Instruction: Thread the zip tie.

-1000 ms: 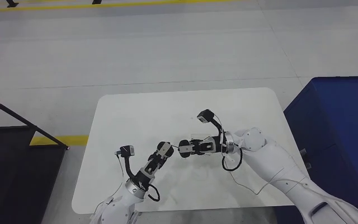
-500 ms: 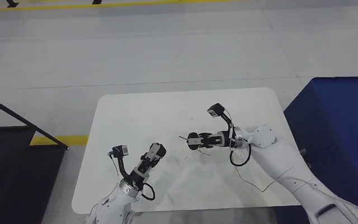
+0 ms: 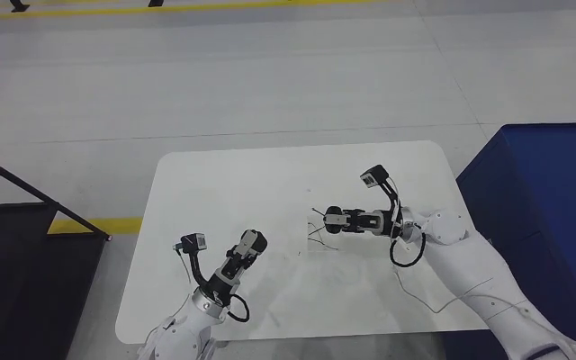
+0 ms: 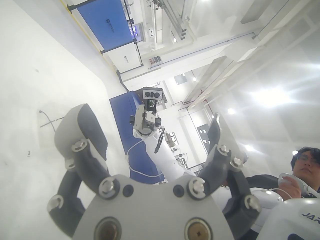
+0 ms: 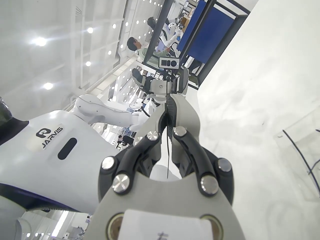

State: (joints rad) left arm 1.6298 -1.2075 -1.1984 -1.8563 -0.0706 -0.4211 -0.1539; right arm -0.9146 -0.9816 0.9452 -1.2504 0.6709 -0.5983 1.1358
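Right pincer [image 3: 328, 217]: clamped shut on a thin black zip tie [image 5: 168, 161], up over the desk's [image 3: 225, 180] middle. The tie runs straight between the fingers and pokes out past the tips.
Left pincer [image 3: 254, 239]: wide open, nothing in it, toward the desk's near edge, well apart from the right one.
Spare ties [image 3: 315, 236]: a few loose black ones lying crossed at the desk's middle, near the right pincer.

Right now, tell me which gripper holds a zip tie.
The right gripper, fingers shut on the black zip tie; the left gripper stands open, empty.
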